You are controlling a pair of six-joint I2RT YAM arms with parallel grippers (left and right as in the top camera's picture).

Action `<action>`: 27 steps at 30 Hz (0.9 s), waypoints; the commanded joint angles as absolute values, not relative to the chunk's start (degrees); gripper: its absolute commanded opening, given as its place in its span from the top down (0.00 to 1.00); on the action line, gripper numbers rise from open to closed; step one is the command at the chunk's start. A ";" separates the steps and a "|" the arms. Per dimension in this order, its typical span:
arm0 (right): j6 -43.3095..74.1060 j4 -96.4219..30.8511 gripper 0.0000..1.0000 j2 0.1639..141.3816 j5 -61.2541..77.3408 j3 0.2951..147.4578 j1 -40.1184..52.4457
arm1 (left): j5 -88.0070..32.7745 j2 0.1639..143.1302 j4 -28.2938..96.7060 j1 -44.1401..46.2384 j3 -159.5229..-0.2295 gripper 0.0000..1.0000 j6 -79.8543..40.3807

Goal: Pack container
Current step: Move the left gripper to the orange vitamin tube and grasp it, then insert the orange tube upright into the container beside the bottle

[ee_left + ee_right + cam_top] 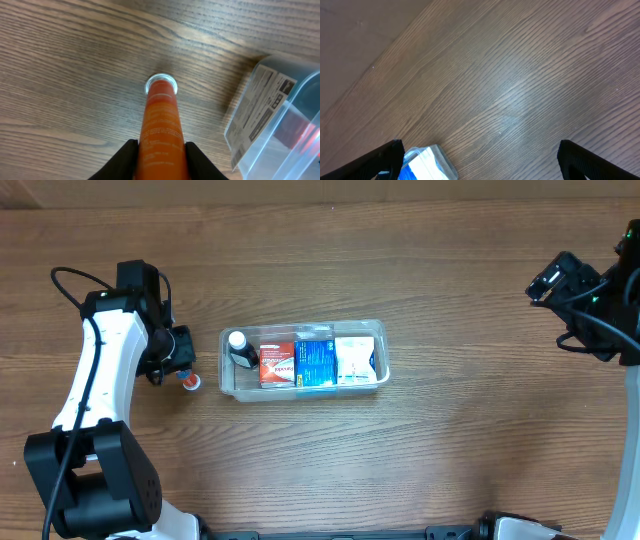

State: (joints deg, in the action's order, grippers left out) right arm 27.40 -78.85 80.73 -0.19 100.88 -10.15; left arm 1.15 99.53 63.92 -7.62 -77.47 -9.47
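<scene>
We see the left end effector (161,152) clamped on an orange tube (161,112), just beside the container (226,380), which rests at the middle of the surface (420,470). The right end effector (480,162), well apart, has its fingers spread.

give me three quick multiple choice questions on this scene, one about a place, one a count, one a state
1. The orange tube is:
A) inside the container
B) outside it, in the left gripper
C) lying loose, far from both arms

2. Boxes in the container:
A) one
B) three
C) five

3. The right gripper is:
A) open and empty
B) shut on a box
C) shut on the tube

Answers:
1 B, the gripper clamps it beside the container's wall.
2 B, a red box, blue box and white box sit side by side.
3 A, its jaws stand wide apart with nothing between.
</scene>
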 commanded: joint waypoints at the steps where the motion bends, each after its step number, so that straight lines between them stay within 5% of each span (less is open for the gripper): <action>1: 27.64 -78.56 0.00 80.49 0.10 101.54 -10.41 | 1.43 99.63 65.43 -7.86 -78.15 0.79 -8.80; 5: 27.64 -78.56 0.00 80.49 0.08 101.54 -10.41 | 1.43 99.50 79.26 -7.79 -94.43 0.87 -9.50; 12: 27.64 -78.56 0.00 80.49 0.10 101.54 -10.41 | 1.23 97.23 96.82 -1.83 -120.14 0.87 -9.85; 21: 27.62 -78.56 0.00 80.49 0.10 101.54 -10.41 | 2.17 95.98 96.55 15.53 -117.27 0.86 -12.73; 27: 27.64 -78.56 0.00 80.49 0.10 101.54 -10.41 | 2.55 95.98 89.80 16.91 -103.22 0.86 -12.86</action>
